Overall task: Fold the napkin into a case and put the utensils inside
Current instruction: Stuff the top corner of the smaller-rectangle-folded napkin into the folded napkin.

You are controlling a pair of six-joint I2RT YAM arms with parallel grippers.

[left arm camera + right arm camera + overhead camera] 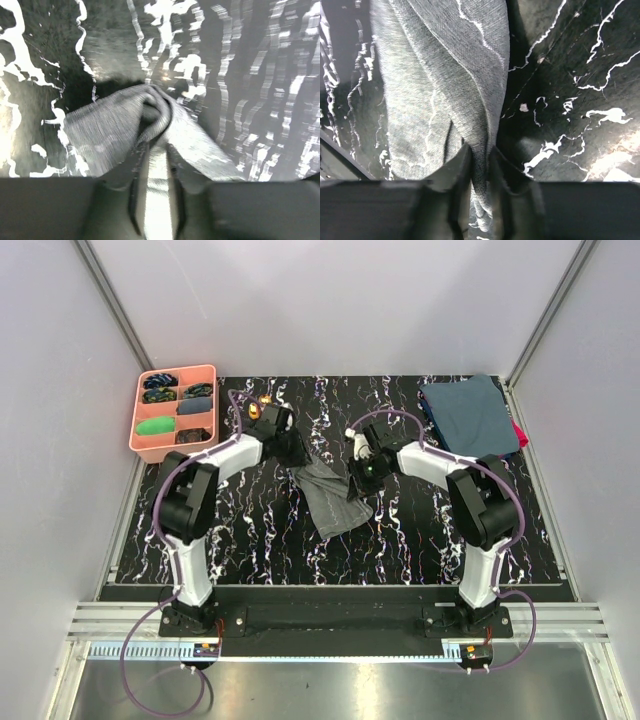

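1. Napkin (335, 498) lies crumpled at the centre of the dark marbled surface (420, 540), between the two arms.
2. Right pincer (480, 156), at the napkin's 2 o'clock edge, is closed on a fold of it.
3. Left pincer (156, 156), at the napkin's 11 o'clock corner, has cloth bunched at its narrowly parted tips; I cannot tell whether it grips.
4. Pink tray (140, 445) sits at the surface's 10 o'clock, and blue cloths (468, 415) at 2 o'clock.

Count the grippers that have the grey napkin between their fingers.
2: the left gripper at the far left corner of the napkin, the right gripper at its far right edge. Neither is hidden.
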